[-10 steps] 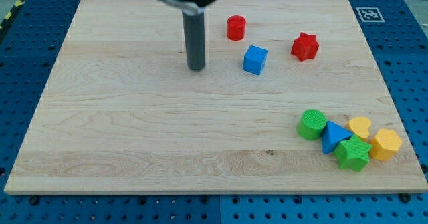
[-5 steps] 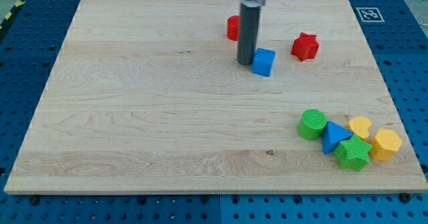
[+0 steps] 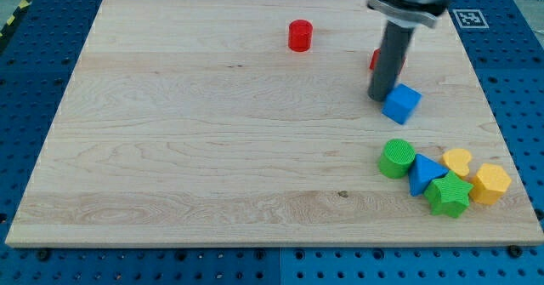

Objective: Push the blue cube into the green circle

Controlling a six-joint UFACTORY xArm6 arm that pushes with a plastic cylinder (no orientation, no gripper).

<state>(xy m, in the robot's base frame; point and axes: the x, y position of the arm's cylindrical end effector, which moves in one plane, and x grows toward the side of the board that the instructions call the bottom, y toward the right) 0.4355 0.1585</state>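
Wooden desk (image 3: 195, 149) fills most of the view, sitting on a blue pegboard (image 3: 34, 81); small tag marker (image 3: 467, 18) at the desk's top right corner. Dark rod (image 3: 388, 59) comes down from the view's top right, my tip (image 3: 379, 96) on the desk, touching or just beside the upper left side of the blue cube (image 3: 401, 103). No jaws on this rig, just the rod, so no open or closed state to give. Blue cube sits right of centre, a bit turned, above the green circle (image 3: 396, 158) and apart from it, with bare wood between them. Red star (image 3: 375, 59) is mostly hidden behind the rod, only a piece showing on its left edge and a sliver on its right. Red cylinder (image 3: 299, 36) stands alone near the top centre, well apart from everything else. Cluster at lower right: green circle at the left end, blue triangle (image 3: 423, 174) touching its right side, green star (image 3: 450, 195) just below and right of the triangle, yellow heart (image 3: 458, 161) above the green star, yellow hexagon (image 3: 490, 183) at the far right, touching the heart and close beside the green star.
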